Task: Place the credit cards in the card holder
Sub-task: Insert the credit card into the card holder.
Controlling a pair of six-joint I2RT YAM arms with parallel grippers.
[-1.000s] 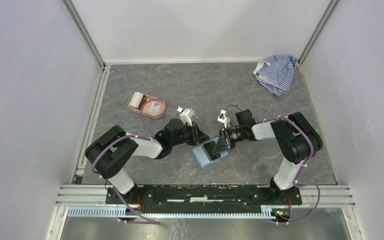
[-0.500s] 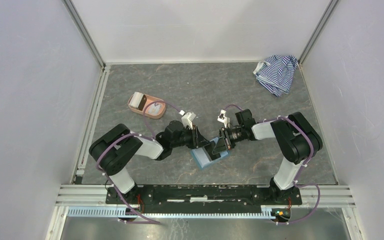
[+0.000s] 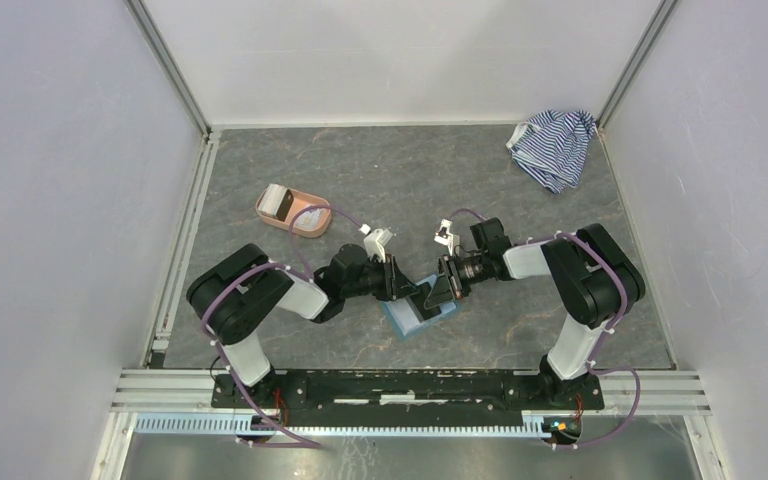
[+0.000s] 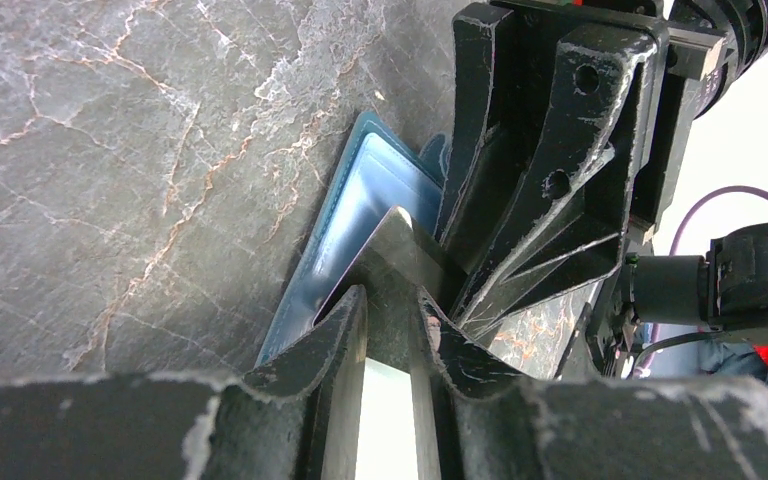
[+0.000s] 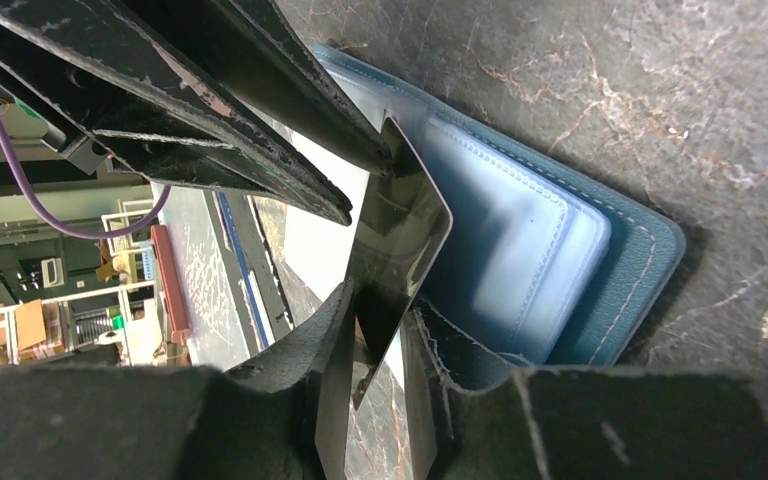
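Holds both grippers at one credit card [image 4: 400, 250], left gripper [image 3: 407, 287] at 9 o'clock, right gripper [image 3: 433, 292] at 3 o'clock, over the open card holder [image 3: 410, 322] lying on the table [image 3: 380, 170].

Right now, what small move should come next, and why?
Probably slide the card down into a pocket of the open wallet: the left gripper and right gripper are both at the card on edge above it, not visibly tucked in yet.

We see our left gripper [image 4: 392, 305] with parted fingers at a dark card [image 4: 392, 250], its far corner over the open teal wallet [image 4: 360, 185] on the marble table [image 4: 110, 150], the right gripper [image 4: 475, 255] just beside it.
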